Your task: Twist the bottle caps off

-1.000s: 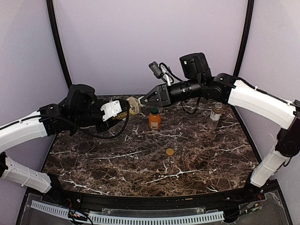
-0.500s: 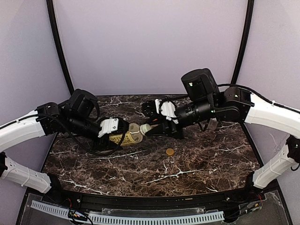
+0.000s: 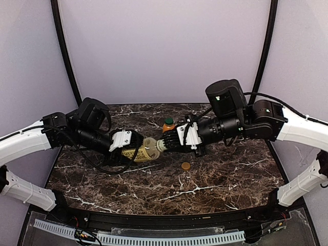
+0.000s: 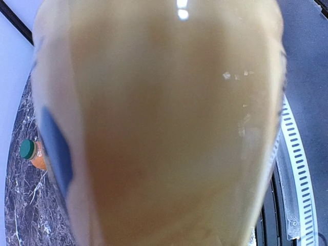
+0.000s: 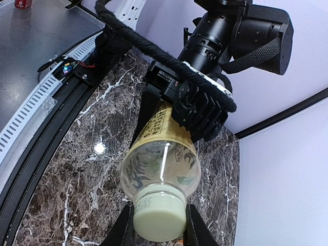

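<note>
The slim yellow bottle [image 3: 139, 152] hangs tilted above the table, cap end higher, with my left gripper [image 3: 130, 149] shut on its body. Its cream-white cap [image 3: 160, 145] points right, and my right gripper [image 3: 164, 144] is shut on it. In the right wrist view the cap [image 5: 160, 218] sits between both black fingers [image 5: 122, 231], with the bottle [image 5: 160, 164] running away toward the left gripper [image 5: 177, 110]. The bottle's body [image 4: 164, 128] fills the left wrist view and hides the left jaws. The orange bottle [image 3: 168, 131] stands upright behind with its dark green cap [image 3: 168, 121] on. A tan-brown cap [image 3: 185, 166] lies loose on the marble.
The marble table [image 3: 220, 174] is walled by purple panels at the back and sides. A perforated white strip [image 3: 154, 238] runs along the near edge. In the left wrist view the orange bottle [image 4: 37, 158] with its green cap [image 4: 27, 149] shows at the left.
Both arms have brought the yellow bottle down and forward from the back of the table. The right gripper has turned at the wrist while staying shut on the cap.
</note>
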